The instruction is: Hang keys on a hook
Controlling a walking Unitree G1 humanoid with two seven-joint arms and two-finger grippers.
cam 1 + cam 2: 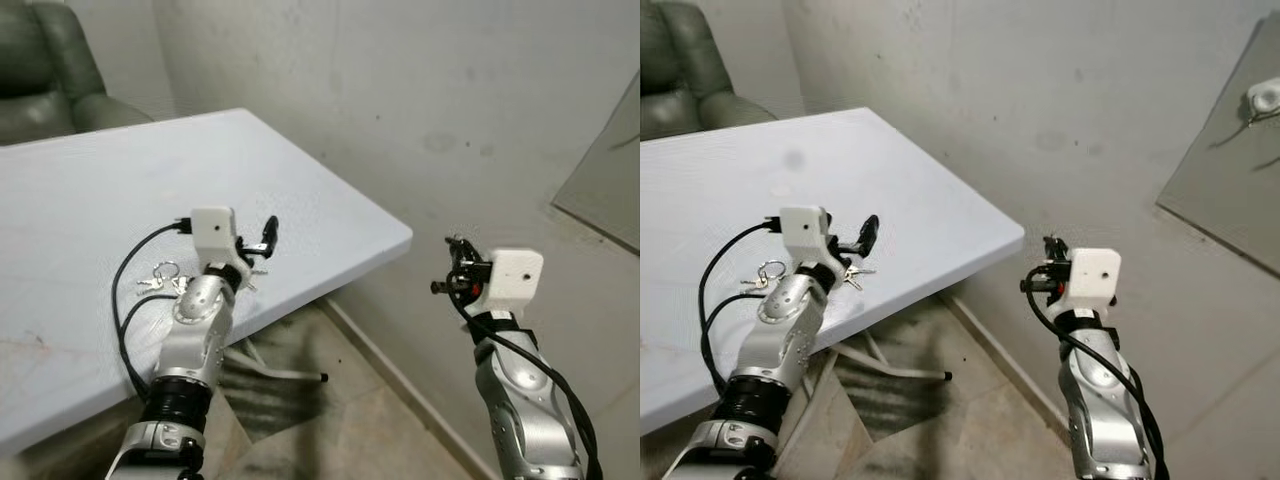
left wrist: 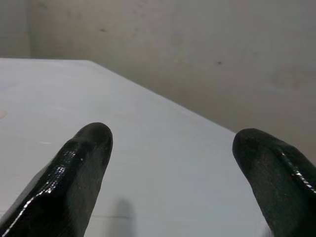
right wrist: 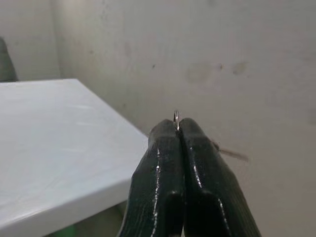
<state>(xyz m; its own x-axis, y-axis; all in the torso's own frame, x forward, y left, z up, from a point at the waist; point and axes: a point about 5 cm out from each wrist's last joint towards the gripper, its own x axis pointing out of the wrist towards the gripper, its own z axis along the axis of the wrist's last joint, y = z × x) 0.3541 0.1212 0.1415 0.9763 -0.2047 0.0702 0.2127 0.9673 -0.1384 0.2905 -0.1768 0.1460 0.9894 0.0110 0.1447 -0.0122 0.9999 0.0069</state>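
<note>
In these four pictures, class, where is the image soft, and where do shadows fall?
Left wrist view: fingers blurred, faint shadow on the table. Right wrist view: fingers soft, shut on a key ring. Eye views: fairly sharp, dark shadow under the table.

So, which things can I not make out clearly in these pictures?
1. Keys on the table: eye views, half hidden behind the left arm; count unclear.
2. Metal ring in the shut right gripper: right wrist view, fingers hide the rest.
3. White object on the grey panel: right eye view, cut by the edge, too small to call a hook.
</note>
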